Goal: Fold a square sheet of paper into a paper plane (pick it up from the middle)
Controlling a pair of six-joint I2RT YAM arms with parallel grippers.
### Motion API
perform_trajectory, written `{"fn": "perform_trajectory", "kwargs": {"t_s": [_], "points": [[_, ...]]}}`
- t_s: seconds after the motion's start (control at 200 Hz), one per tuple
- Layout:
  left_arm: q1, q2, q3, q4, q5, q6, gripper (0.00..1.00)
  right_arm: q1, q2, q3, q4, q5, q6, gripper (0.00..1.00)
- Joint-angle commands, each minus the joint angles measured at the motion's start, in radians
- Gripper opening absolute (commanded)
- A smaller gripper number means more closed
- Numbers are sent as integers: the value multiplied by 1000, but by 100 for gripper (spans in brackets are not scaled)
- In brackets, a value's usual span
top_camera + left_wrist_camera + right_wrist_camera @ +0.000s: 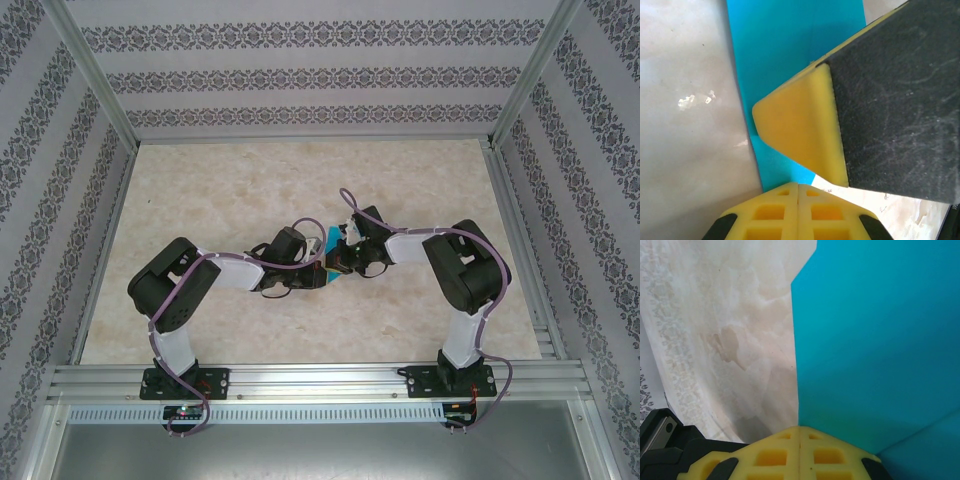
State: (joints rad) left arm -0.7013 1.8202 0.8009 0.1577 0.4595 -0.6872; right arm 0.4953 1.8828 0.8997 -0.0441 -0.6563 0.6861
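Clearly pinched together at the left claw [798,186], most likely with the paper caught between the fingers, tip set down at an edge of the square sheet of paper [790,50]. Likewise closed at the right claw [800,428], tip down on the same sheet beside a fold line. Lying on the table [685,150], about midway between the two arms. Probably light, limp, quick to slide or crumple; best pinned near the middle and pinched along a folded edge.
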Motion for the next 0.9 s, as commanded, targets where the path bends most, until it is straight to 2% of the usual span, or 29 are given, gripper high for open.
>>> {"fn": "perform_trajectory", "kwargs": {"t_s": [0.0,0.35,0.894], "points": [[-11,22,-32,-51,-9,-12,0,-1,44,-13,-31,23,-27,2],[-9,-54,-12,8,2,-25,6,-14,47,-7,-52,44,-40,2],[-6,-19,-37,20,-60,-21,1,-19,62,-1,-48,40,-40,1]]}}
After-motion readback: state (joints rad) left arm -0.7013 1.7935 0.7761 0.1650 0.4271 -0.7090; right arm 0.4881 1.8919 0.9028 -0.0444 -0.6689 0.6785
